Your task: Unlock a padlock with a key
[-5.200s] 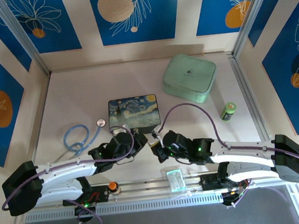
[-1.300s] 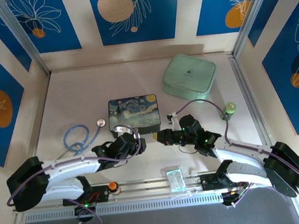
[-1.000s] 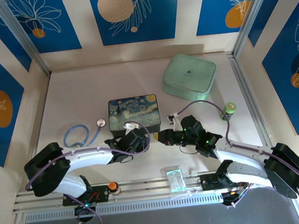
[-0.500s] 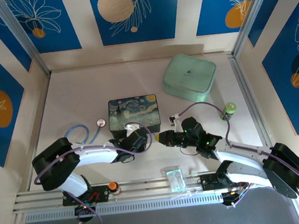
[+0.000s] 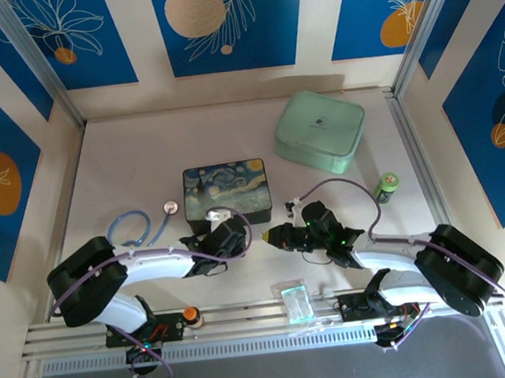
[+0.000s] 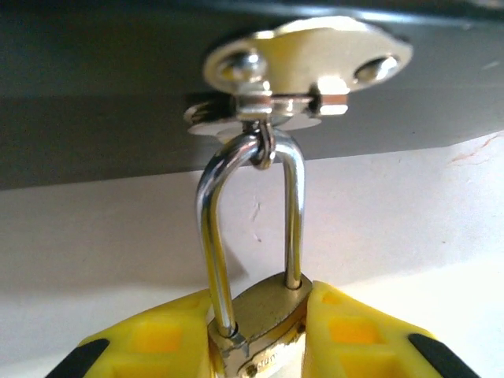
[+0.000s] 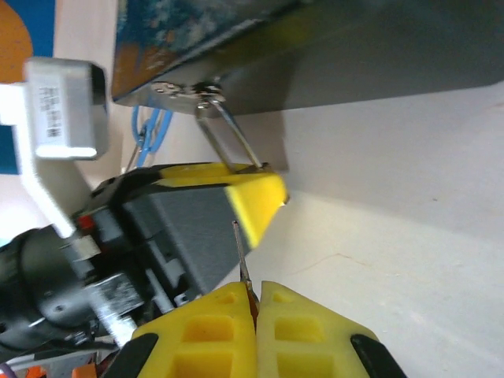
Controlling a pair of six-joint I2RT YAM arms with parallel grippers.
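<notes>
1. Two grippers, both closed on something: the left gripper [image 6: 264,346] has its yellow fingers [image 6: 150,342] clamped on either side of the brass body of the padlock [image 6: 264,319]; the right gripper [image 7: 256,307] has its jaws pressed together on the key [image 7: 242,252], whose thin blade sticks out from between them.
2. One padlock; its silver shackle [image 6: 216,236] hangs from the metal clasp [image 6: 303,63] on the near face of the painted box [image 5: 227,189], low over the table [image 5: 143,154]; one key, its tip close to the left gripper's yellow finger; whether they touch I cannot tell.
3. One each of the rest: a mint case [image 5: 320,136] at the far right; a stethoscope [image 5: 132,230] left of the box; a green bottle [image 5: 386,186] at the right; a clear packet [image 5: 295,300] at the near edge.
4. From above, the two grippers face each other in front of the box, and the key is too small to tell; the left wrist view gives the shackle threaded through the clasp's ring; the right wrist view gives the key's blade.
</notes>
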